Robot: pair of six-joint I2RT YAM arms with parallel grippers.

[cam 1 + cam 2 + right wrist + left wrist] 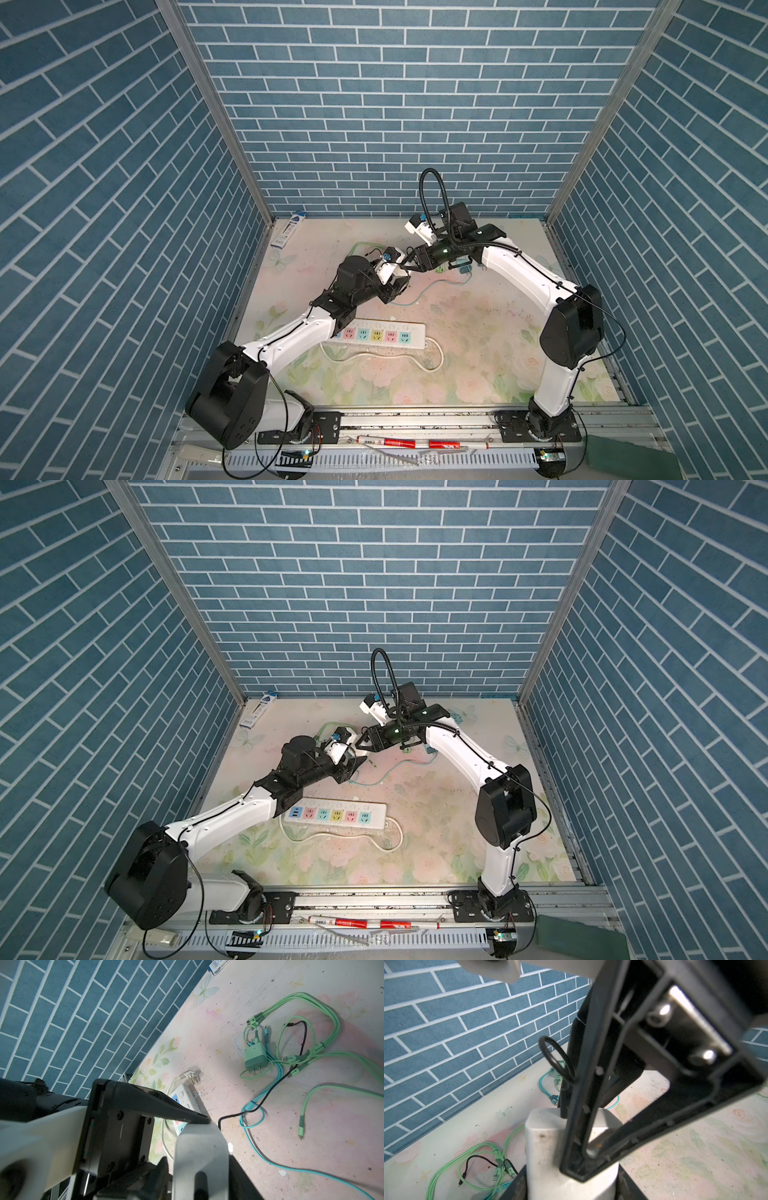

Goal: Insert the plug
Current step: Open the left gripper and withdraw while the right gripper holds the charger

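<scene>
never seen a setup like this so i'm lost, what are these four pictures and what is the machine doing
It is a robot with two arms on a table, each ending in a gripper. Two pictures look down from above; the other two come from cameras on the wrists. On the table lie a white power strip with coloured sockets, a green charger and loose green cables. The left gripper holds a white plug block, and the right gripper sits around the same block; whether it grips yet, I cannot tell.
</scene>
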